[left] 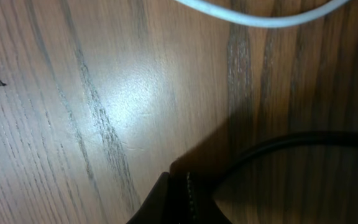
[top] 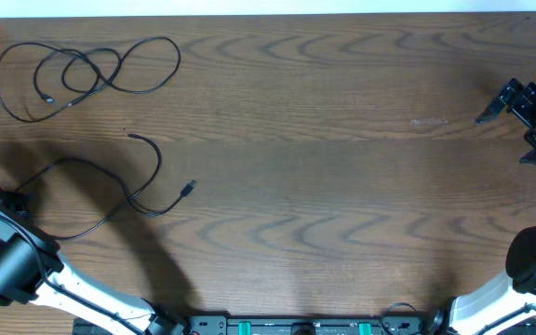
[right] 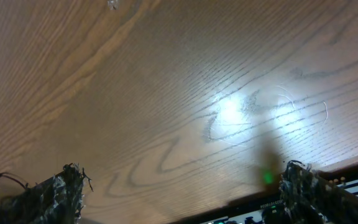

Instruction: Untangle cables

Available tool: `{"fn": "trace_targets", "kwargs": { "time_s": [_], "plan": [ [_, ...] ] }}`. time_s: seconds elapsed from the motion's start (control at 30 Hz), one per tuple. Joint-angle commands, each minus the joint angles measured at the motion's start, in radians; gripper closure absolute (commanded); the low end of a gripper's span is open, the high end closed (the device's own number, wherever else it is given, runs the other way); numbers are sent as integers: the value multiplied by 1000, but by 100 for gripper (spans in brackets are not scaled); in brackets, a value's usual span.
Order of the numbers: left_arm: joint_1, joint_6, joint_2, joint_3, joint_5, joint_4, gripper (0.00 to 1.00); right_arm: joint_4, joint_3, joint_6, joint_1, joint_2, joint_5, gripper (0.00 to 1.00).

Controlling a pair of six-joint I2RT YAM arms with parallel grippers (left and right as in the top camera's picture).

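One black cable (top: 87, 76) lies in loose loops at the table's far left corner. A second black cable (top: 142, 197) snakes across the left side, its plug ends (top: 190, 187) lying free, and it runs left to my left gripper (top: 14, 197). In the left wrist view that gripper (left: 189, 186) is shut low over the wood. The black cable (left: 303, 139) curves into the shadow at its fingertips. A white cable (left: 260, 18) crosses just beyond. My right gripper (top: 502, 140) hangs open at the far right with nothing between its fingers (right: 61, 193), only bare wood.
The table's back edge (top: 268, 13) borders a pale wall. Arm bases and a rail (top: 296, 326) line the near edge. My left arm (top: 26, 265) covers the near left corner and casts a wide shadow there.
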Motion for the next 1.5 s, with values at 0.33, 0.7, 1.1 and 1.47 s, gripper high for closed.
{"fn": "trace_targets", "kwargs": {
  "time_s": [0.33, 0.7, 1.1, 1.47],
  "plan": [
    [-17, -34, -83, -13, 105, -14, 93, -1, 12, -12, -1, -4, -2, 1],
    [-195, -108, -358, -13, 461, -118, 93, -1, 12, -12, -2, -4, -2, 1],
    [-803, 21, -661, -14, 510, -278, 93, -1, 12, -12, -1, -4, -2, 1],
    [-1140, 42, -747, -14, 481, -380, 92, -1, 12, -12, -2, -4, -2, 1]
  ]
}}
